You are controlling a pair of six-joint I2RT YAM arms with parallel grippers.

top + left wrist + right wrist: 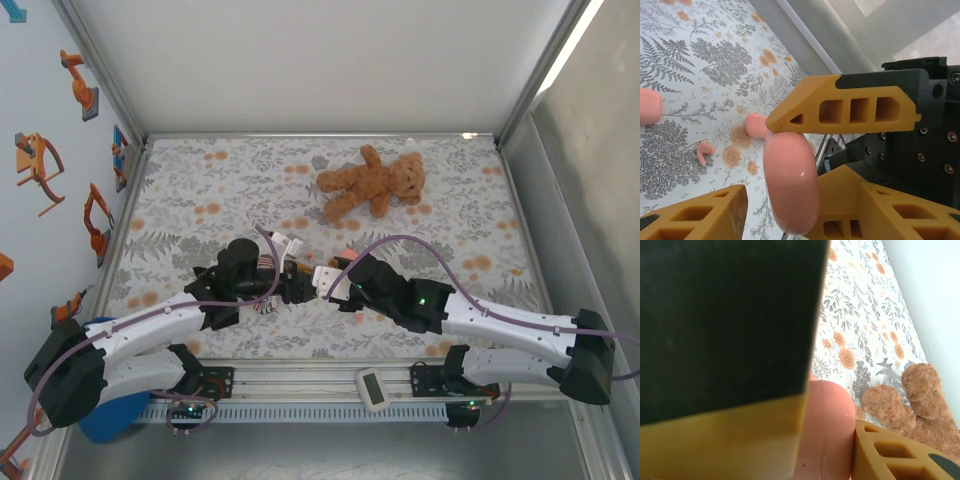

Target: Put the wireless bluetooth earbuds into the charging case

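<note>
My right gripper is shut on the pink charging case and holds it above the mat at the table's centre. In the right wrist view the case sits tight between both fingers of that gripper. My left gripper straddles the same case. Its lower left finger stands apart from the case and so does the other finger. One small pink earbud lies on the mat below. A second pink nub lies beside it, partly hidden. The left gripper meets the right one tip to tip.
A brown teddy bear lies at the back centre, also in the right wrist view. A larger pink piece rests on the mat at the frame's left edge. Another pink piece lies just behind the grippers. A white device sits on the front rail.
</note>
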